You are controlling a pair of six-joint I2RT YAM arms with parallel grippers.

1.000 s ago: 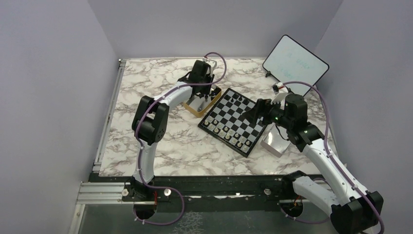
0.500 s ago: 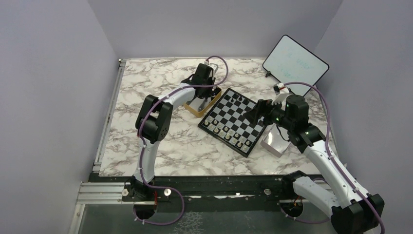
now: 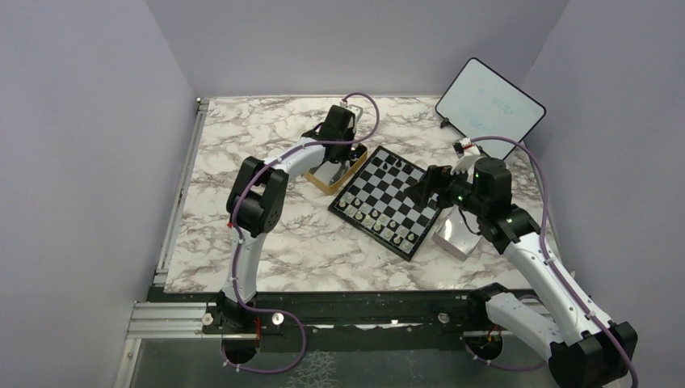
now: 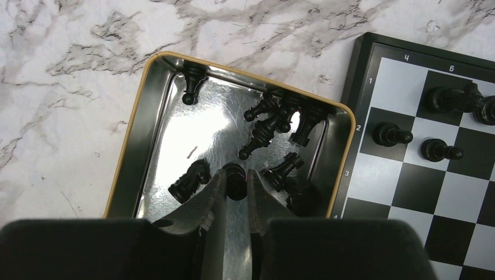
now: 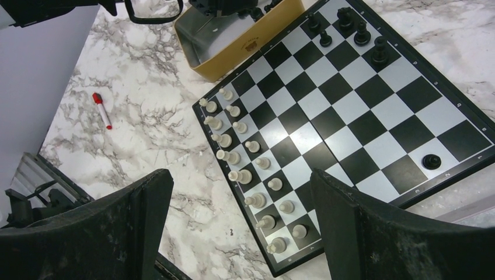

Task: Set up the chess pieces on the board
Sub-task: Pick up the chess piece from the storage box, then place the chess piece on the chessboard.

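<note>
Marble tabletop [image 3: 266, 234]: left gripper [image 3: 334, 162] taking black pieces [image 4: 262, 134] from the tin [image 3: 323, 184] for the board [image 3: 386, 202]

Top view: one board lies mid-table with one gold tin just beside its far-left edge; the left gripper is down inside the tin, and the right gripper [image 3: 424, 187] hovers over the board's right side. Left wrist view: fingers [image 4: 215, 192] are narrowed to a slit, pads against the gripped piece [image 4: 235, 181] on the tin floor. About nine more lie loose, the far cluster too tangled for a firm count. Lift straight up to clear the neighbouring piece [image 4: 190, 179], cross the rim only once high, then seat it upright on its home square. Right wrist view: jaws spread wide, nothing held; sixteen pale pieces [image 5: 252, 146] fill two rows, six black pieces stand on the board, and one red marker [image 5: 102, 109] lies well apart
</note>
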